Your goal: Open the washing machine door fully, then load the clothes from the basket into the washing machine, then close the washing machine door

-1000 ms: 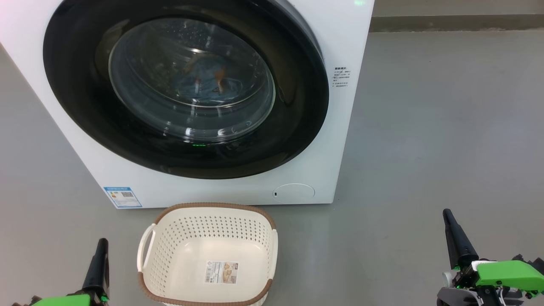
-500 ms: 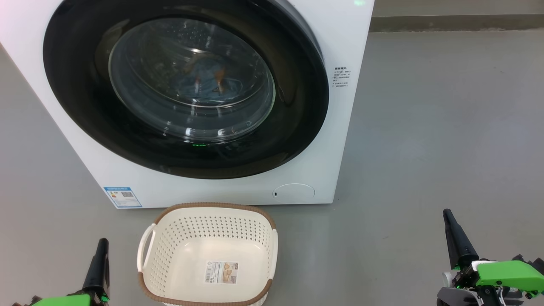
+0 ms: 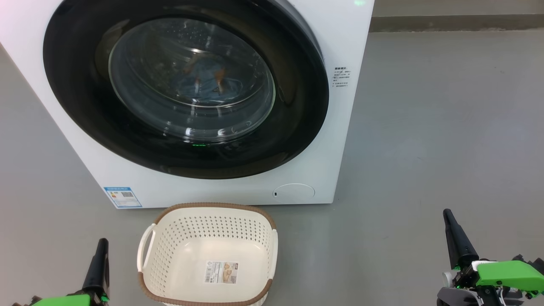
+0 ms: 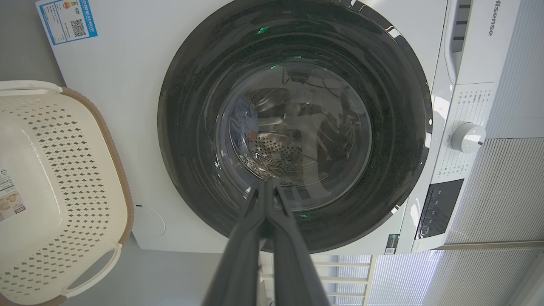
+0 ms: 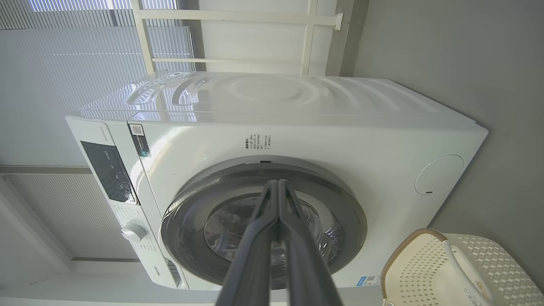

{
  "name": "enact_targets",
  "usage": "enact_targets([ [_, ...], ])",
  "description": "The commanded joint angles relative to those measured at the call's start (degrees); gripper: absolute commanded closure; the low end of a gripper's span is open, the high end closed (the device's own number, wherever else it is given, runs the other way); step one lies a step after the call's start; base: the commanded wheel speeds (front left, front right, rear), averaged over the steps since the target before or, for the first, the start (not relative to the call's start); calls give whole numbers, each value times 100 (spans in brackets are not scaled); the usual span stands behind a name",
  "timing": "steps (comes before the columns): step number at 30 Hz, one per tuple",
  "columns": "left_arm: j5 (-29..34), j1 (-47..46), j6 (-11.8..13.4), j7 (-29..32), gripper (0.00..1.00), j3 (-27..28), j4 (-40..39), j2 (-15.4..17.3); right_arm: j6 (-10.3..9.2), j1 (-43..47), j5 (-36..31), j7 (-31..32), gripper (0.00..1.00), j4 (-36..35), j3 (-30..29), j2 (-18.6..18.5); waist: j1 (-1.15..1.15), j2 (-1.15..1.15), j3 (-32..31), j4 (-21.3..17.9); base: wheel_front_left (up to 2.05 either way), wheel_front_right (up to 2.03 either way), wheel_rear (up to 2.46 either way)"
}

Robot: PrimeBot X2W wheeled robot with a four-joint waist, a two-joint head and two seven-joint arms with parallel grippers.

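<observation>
Though compared against the pictures of the past second, shows no shift anywhere: same poses, same placement, to be read as a finished job rather than a pause mid-step. Nearest, at the bottom corners of the head view, finds the left gripper (image 3: pixel 102 244) and the right gripper (image 3: pixel 448 219) well above the grey floor (image 3: pixel 425 127), fingers of each pressed tight together, gripping nothing, pointing toward the machine and well apart from everything. Confirms the same in both wrist views: dark fingers shut to a single tip. Next, between the two grippers and nearer the left one, meets the basket (image 3: pixel 212 205) upright on the floor just in front of the machine, emptied, with nothing but a label (image 3: pixel 222 272) on its bottom. Beyond, reaches the washing machine (image 3: pixel 340 42), with a blue sticker (image 3: pixel 122 196) and a round cap (image 3: pixel 294 192) low on its front. Sees the washing machine door (image 3: pixel 76 106) lying flush against that front, closed. Farthest, through the glass bowl (image 3: pixel 238 114), makes out the clothes (image 3: pixel 204 83) inside the drum: light blue fabric with orange marks, only that piece distinguishable behind the reflections. Judges all three steps done as things lie: door shut, load inside, basket bare. Leaves little at risk beyond a latch not fully caught, not checkable from here.
</observation>
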Motion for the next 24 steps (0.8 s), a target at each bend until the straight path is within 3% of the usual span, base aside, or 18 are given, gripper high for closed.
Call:
enact_targets([
  [1,4,-235,-19,24,100,198,-104,57,-6,-56,9,51,100,-171,87,2,0,0,0,0,0,0,0],
  [24,18,-236,-19,37,100,214,-104,46,-6,-57,0,60,100,-170,76,10,0,0,0,0,0,0,0],
])
